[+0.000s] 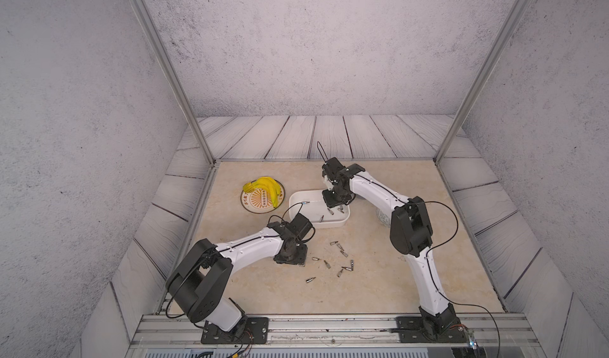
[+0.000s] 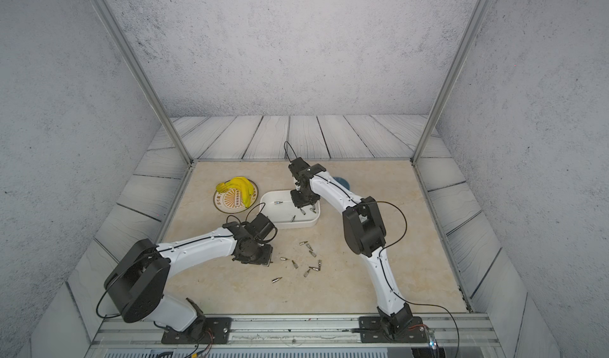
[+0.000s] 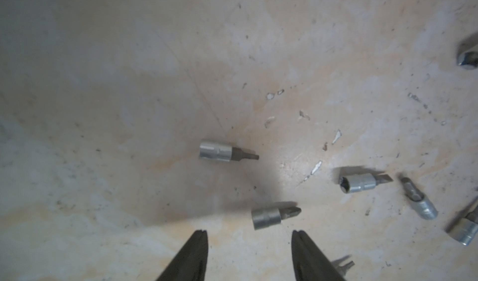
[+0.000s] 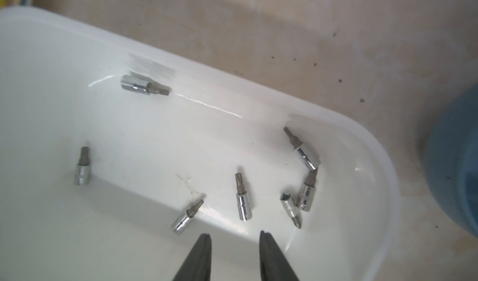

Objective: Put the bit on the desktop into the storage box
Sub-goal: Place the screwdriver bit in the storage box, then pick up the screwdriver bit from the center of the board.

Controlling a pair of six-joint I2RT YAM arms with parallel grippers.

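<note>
Several small silver bits (image 1: 339, 257) (image 2: 308, 257) lie scattered on the beige desktop (image 1: 362, 290). My left gripper (image 3: 249, 231) hangs open just above the desktop at the left edge of that scatter. One bit (image 3: 274, 216) lies just ahead of its fingertips, and a second bit (image 3: 227, 154) lies farther ahead. The white storage box (image 1: 306, 214) (image 4: 155, 137) holds several bits (image 4: 243, 199). My right gripper (image 4: 234, 234) is open over the box's right end, and nothing is between its fingers.
A round plate (image 1: 253, 208) with yellow bananas (image 1: 263, 186) stands left of the box. A blue bowl (image 4: 455, 163) (image 2: 342, 181) sits close behind the box's right end. A grey-patterned bowl (image 1: 382, 216) is partly hidden by the right arm.
</note>
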